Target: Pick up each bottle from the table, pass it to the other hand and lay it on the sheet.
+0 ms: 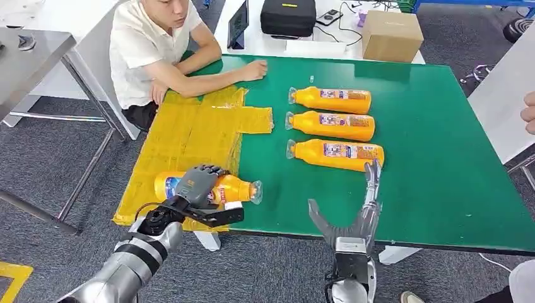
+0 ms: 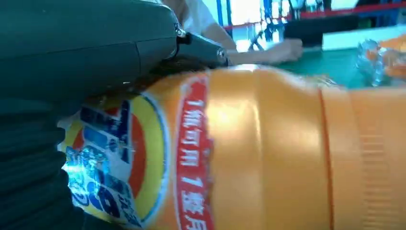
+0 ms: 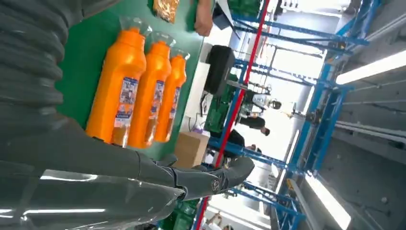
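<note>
- Our left hand (image 1: pixel 197 183) gripped an orange bottle (image 1: pixel 230 188) lying on its side at the near edge of the yellow sheet (image 1: pixel 189 136), its clear cap end reaching out over the green desk (image 1: pixel 441 170).
- Our right hand (image 1: pixel 361 214) was open and held nothing, fingers spread and pointing up just in front of the nearest bottle of the row (image 1: pixel 334 155).
- Three more orange bottles lay side by side on the desk, close to the sheet: nearest, middle (image 1: pixel 331 125) and far (image 1: pixel 331 100), all with caps toward the sheet.
- We judged the bottles to be full, so fairly heavy for their size, with stiff plastic walls and a glossy skin that could slip; round bodies lying flat might also roll.
- We judged the labelled mid-body the best place to take hold, leaving one end free for the other hand at the hand-over.
- The left wrist view gave us the held bottle's label (image 2: pixel 191 158) with red and blue print and the ribbed band near its neck, which the head view left too small to read.
- The right wrist view showed the row of three side by side beyond the open hand.
- The head view gave us the person (image 1: pixel 158 50) seated behind the sheet, one forearm resting on the desk.
</note>
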You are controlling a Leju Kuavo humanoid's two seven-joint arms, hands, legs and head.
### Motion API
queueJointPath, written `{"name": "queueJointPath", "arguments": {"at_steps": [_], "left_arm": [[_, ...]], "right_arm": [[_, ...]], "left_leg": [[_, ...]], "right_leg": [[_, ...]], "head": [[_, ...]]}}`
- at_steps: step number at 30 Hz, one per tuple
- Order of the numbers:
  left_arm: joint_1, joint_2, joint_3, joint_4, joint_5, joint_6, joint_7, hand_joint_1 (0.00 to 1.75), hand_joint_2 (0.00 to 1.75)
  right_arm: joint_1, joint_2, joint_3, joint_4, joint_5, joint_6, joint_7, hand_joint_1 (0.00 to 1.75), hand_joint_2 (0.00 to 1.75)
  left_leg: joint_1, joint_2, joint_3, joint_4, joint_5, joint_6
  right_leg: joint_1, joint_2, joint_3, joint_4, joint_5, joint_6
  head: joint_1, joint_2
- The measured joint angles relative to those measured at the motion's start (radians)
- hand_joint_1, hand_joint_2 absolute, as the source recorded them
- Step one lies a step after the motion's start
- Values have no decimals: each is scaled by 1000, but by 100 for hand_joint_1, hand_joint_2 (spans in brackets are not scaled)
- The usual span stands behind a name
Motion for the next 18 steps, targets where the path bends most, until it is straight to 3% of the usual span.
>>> {"name": "queueJointPath", "arguments": {"at_steps": [8, 18], "left_arm": [[-87, -9, 40, 93, 184, -250, -70, 0, 175], [-120, -5, 59, 142, 226, -347, -101, 0, 175]], "right_arm": [[-24, -15, 23, 31, -24, 0, 0, 0, 175], [-44, -23, 37, 61, -40, 0, 0, 0, 175]], "left_leg": [[0, 0, 4, 0, 0, 0], [0, -1, 5, 0, 0, 0]], "right_leg": [[0, 0, 3, 0, 0, 0], [0, 0, 5, 0, 0, 0]], "head": [[0, 0], [0, 0]]}}
